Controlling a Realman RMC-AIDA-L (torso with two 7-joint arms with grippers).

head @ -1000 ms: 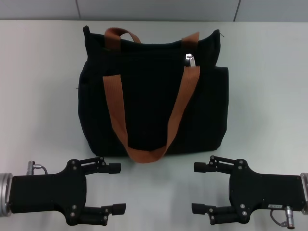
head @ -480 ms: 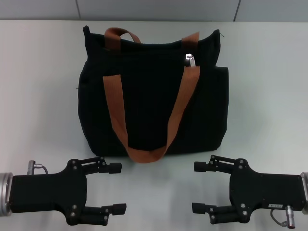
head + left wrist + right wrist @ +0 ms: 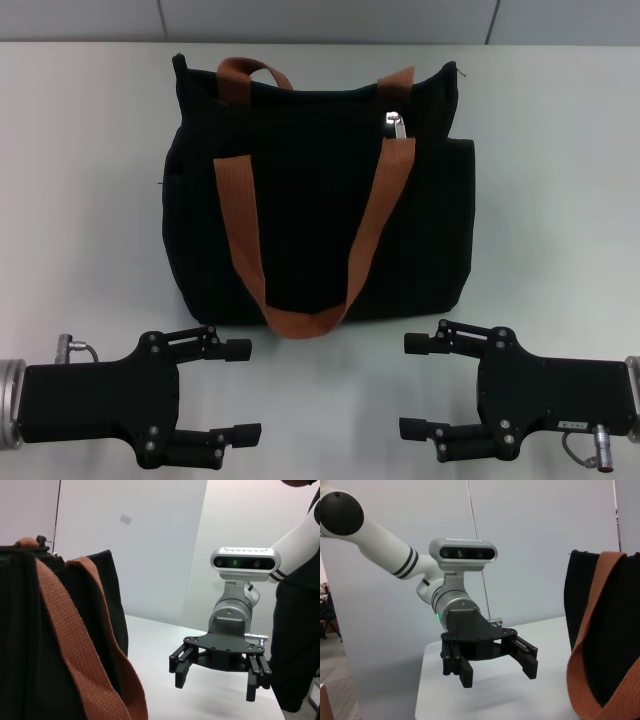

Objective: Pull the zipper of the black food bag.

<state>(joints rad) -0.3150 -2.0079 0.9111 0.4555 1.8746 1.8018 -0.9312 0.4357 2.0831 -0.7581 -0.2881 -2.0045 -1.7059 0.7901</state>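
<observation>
The black food bag (image 3: 315, 210) stands upright on the white table (image 3: 80, 180), with two rust-orange strap handles (image 3: 240, 230). The silver zipper pull (image 3: 396, 122) hangs at the bag's top edge, right of the middle, beside the right strap. My left gripper (image 3: 245, 391) is open and empty, in front of the bag's left half. My right gripper (image 3: 410, 386) is open and empty, in front of the bag's right half. Both are apart from the bag. The left wrist view shows the bag (image 3: 30, 655) and the right gripper (image 3: 215, 685). The right wrist view shows the bag (image 3: 620, 645) and the left gripper (image 3: 497, 674).
The front strap loop (image 3: 305, 322) droops onto the table between the bag and the two grippers. A grey wall (image 3: 320, 20) runs behind the table's far edge. A person in dark clothes (image 3: 295, 630) stands at the frame edge in the left wrist view.
</observation>
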